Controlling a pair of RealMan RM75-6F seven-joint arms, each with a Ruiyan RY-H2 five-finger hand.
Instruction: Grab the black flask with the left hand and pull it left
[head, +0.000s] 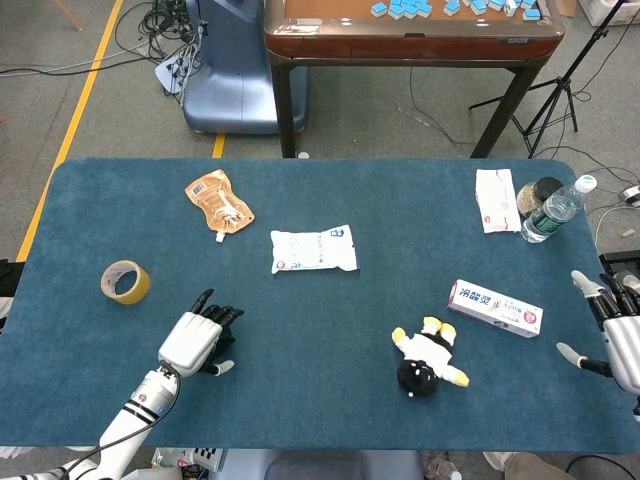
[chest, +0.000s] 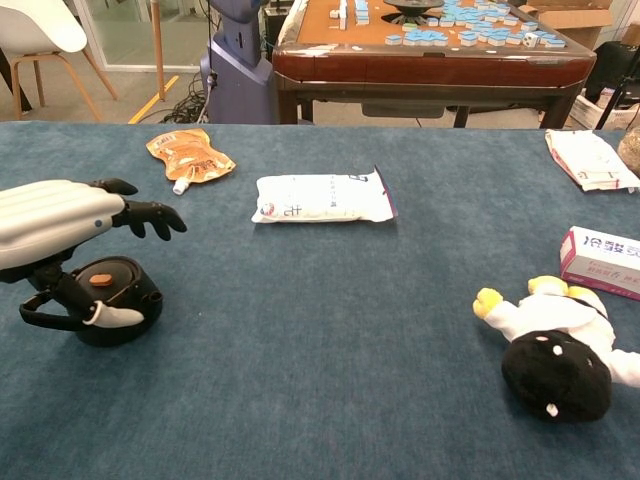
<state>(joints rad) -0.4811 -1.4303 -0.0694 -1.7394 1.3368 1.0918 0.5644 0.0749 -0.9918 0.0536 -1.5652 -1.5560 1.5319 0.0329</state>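
Right now my left hand (chest: 60, 215) hovers over the black flask (chest: 110, 300), fingers spread forward above its lid and thumb curved down across its front; I judge it open, not yet gripping. The flask sits on the bench (chest: 330, 380) near the front left, squat and round with an orange dot on the cap and a loop handle sticking out to the left. It looks hard and rigid, probably smooth enough to slip under my fingertips, and light enough to slide on the cloth when pulled. I would wrap fingers and thumb around the body, or hook the handle, since that loop points the way I must drag. From the head view my hand (head: 192, 340) covers the flask almost entirely. Whether the thumb touches the flask I cannot tell. My right hand (head: 620, 335) hangs at the far right edge, fingers apart, empty, partly cut off.
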